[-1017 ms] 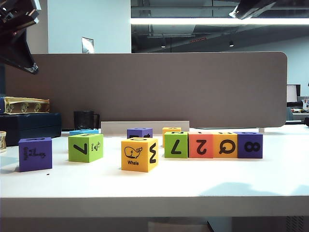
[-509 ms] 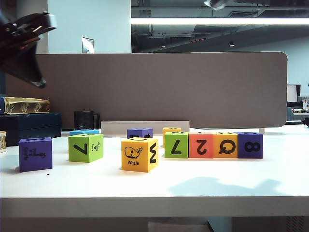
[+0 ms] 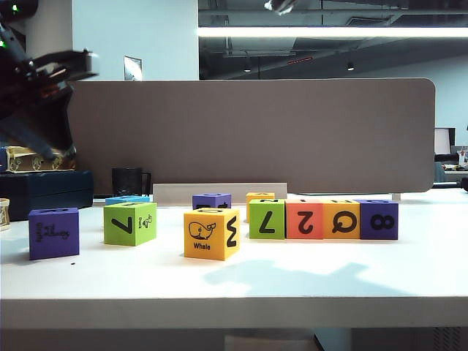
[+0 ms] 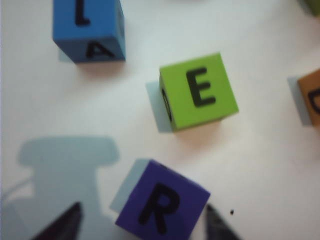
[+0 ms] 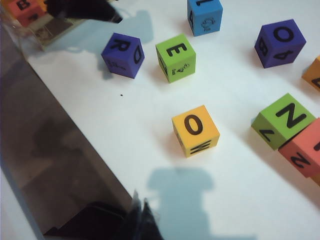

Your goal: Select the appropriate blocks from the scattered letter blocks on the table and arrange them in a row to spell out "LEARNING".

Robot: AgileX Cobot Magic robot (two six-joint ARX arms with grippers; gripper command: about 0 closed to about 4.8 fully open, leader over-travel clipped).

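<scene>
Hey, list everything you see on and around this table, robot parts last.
purple blocks: three; far left, back middle, right end of row
green blocks: two; left of centre, left end of row
blue block: one; behind left green
yellow block: one; front centre
orange blocks: two; in row, behind row
red block: one; in row
table: one, white
partition panel: one, grey-brown, behind
mug: one, black, back left
left gripper: open, over far-left purple block
right gripper: shut, high above table

Scattered letter blocks [image 3: 211,233] on table [image 3: 234,281]
</scene>
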